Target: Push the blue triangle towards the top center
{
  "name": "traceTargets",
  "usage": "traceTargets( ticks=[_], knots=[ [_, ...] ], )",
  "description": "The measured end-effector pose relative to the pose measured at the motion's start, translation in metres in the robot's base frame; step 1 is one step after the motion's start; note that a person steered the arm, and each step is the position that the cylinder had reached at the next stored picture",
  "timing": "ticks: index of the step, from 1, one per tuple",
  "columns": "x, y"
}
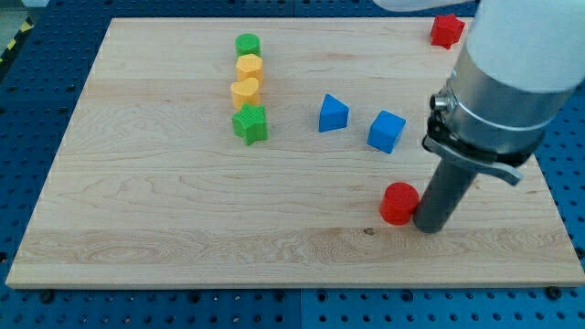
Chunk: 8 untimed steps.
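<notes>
The blue triangle (333, 113) lies near the middle of the wooden board (183, 210), a little above centre. My tip (428, 228) rests on the board at the lower right, far below and to the right of the triangle. It stands just right of a red cylinder (398, 203), touching or nearly touching it. A blue cube (387, 131) sits just right of the triangle, between it and my tip.
A column stands left of the triangle: a green cylinder (248, 45), a yellow hexagon (249, 67), a yellow heart-like block (245, 92), a green star (249, 124). A red star (446, 30) sits at the top right edge.
</notes>
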<state>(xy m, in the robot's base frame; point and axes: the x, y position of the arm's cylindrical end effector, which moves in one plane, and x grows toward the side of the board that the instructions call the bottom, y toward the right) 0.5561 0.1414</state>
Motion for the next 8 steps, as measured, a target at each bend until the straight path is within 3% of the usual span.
traceTargets(
  ticks=[3,8],
  knots=[
    [-0.069,0.014],
    [-0.099,-0.075]
  ],
)
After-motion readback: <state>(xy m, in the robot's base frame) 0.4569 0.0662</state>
